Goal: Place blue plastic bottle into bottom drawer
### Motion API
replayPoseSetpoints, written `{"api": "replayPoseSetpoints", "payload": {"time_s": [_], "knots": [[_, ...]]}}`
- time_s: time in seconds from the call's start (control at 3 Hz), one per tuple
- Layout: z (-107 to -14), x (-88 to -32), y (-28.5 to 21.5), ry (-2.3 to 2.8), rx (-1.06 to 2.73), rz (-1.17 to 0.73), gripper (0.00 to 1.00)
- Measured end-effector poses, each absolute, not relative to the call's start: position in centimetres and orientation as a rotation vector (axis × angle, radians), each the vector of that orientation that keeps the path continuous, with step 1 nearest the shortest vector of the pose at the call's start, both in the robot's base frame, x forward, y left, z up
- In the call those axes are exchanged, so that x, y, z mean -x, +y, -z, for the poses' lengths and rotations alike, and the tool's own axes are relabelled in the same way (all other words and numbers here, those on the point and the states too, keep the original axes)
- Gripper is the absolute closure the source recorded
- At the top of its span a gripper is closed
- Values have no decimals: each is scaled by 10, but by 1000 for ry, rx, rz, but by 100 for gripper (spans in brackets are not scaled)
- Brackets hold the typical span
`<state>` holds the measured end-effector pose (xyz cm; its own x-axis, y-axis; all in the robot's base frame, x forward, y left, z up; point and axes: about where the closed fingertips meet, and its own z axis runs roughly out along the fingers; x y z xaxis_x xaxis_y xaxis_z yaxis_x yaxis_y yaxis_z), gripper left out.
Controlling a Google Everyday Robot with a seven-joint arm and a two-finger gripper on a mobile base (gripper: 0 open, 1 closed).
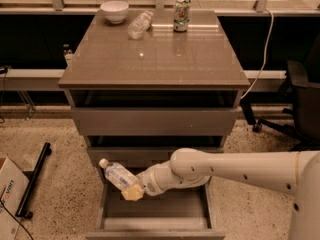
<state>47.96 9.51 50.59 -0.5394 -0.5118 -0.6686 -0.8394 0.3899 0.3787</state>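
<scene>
gripper (133, 191) over the bottom drawer (165, 211) has the bottle (116, 174) clamped by its lower body, probably light, slick, squashy.

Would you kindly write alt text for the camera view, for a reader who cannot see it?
The gripper holds the blue plastic bottle, tilted cap up-left, over the left side of the open bottom drawer. On the cabinet top stand a white bowl and a can, with a clear bottle lying between them.
</scene>
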Motion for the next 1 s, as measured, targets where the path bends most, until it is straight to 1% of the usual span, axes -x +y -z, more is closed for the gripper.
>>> {"api": "replayPoseSetpoints", "payload": {"time_s": [1.0], "knots": [[-393,-508,79,2285,1071,-1076,100]]}}
